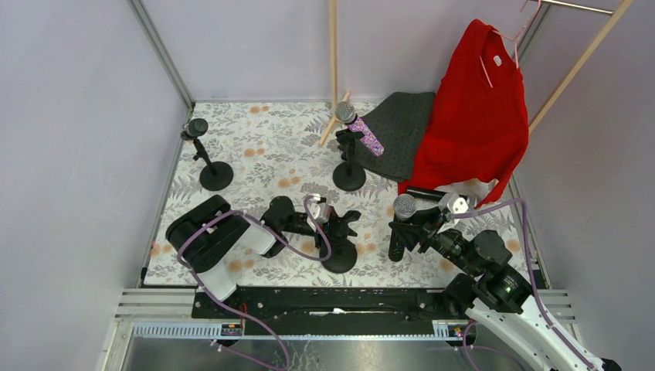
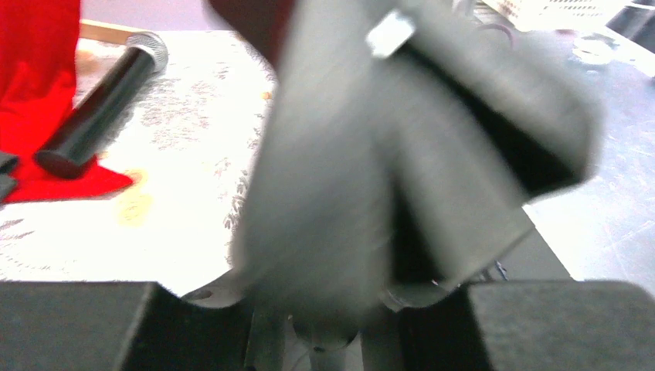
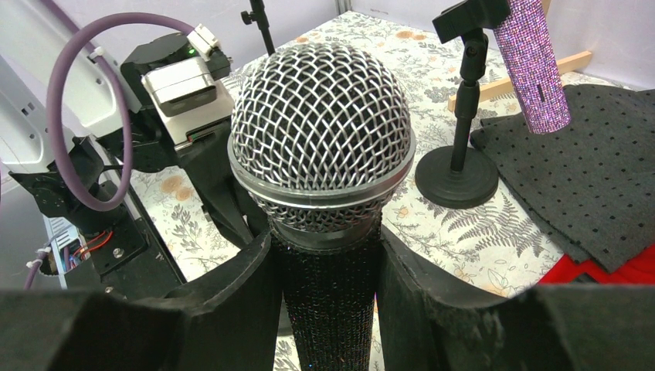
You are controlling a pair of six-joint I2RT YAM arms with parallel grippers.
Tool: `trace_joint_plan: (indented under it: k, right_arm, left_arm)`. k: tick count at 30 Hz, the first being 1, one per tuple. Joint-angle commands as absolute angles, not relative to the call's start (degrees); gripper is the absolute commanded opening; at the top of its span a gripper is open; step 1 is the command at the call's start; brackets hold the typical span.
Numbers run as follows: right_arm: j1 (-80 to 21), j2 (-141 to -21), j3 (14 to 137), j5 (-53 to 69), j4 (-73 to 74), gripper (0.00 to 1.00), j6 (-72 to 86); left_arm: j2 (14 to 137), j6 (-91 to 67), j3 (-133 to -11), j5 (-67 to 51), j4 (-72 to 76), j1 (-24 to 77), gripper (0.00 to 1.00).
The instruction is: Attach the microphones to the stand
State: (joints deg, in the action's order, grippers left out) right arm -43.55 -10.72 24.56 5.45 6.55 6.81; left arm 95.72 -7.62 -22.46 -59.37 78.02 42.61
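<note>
Right gripper [image 3: 328, 305] clamped tight on the black-bodied microphone with a silver mesh head [image 3: 320, 139] — both dark pads pressed against the body just below the head, mesh pointing up at the wrist camera. In the top view, held roughly upright just to the right of the near black round-based stand [image 1: 340, 256], close to it but not touching.

Over to the left gripper [image 1: 323, 215] — fingers partly open on either side of that stand's grey clip [image 2: 363, 154]. Clip blurred and filling most of the wrist view; contact with the pads impossible to judge.

Further back, the glittery purple-pink microphone [image 1: 361, 130], seated in the clip of the middle black stand [image 1: 349, 176]. Tilted, mesh head up and to the left in the top view, tail end over the dark grey perforated mat [image 1: 402, 124].

Far left, a third black stand [image 1: 215, 175] with a dark rounded top [image 1: 196, 127], too small to make out.

Caught in the left wrist view: a glossy black microphone [image 2: 96, 112] lying flat on the floral tablecloth [image 1: 263, 147]. Butt end resting at the edge of the red shirt [image 1: 475, 116], mesh head near a pale wooden bar [image 2: 104, 31].
</note>
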Motion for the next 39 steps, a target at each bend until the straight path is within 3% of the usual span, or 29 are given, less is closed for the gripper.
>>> trace_joint_plan:
  k: [1,9,17,18,19,20,30,39]
  right_arm:
    - [-43.8,-10.8,26.8,4.8,5.3,0.01,5.5]
    - [-43.8,-10.1,26.8,3.8,6.0,0.01,5.1]
    - [-43.8,-11.1,26.5,3.8,5.0,0.01,4.7]
    - [-43.8,-11.3,26.5,3.9,4.9,0.01,4.7]
    - [-43.8,-11.4,26.5,4.0,4.7,0.01,4.6]
    - [-43.8,-11.5,26.5,4.0,4.7,0.01,4.6]
    - [-43.8,-13.1,26.8,4.4,3.3,0.0,3.6]
    - [-43.8,-14.5,26.8,4.5,2.5,0.0,3.7]
  left_arm:
    - [97.7,-8.2,-24.7,-65.3,85.7,41.5,0.42]
    - [93.6,-3.6,-19.7,-53.7,82.4,40.9,0.75]
    - [82.5,-2.3,-12.2,-40.6,75.9,41.0,0.79]
    - [80.7,-3.2,-10.8,-39.2,76.4,41.0,0.84]
    - [79.4,-4.1,-9.6,-38.5,77.3,41.1,0.96]
    - [78.1,-5.2,-8.3,-37.9,78.0,41.3,0.98]
    - [58.5,-8.2,-0.9,-24.0,66.8,48.7,0.99]
    - [39.8,-10.8,-0.2,-11.5,55.8,48.9,0.99]
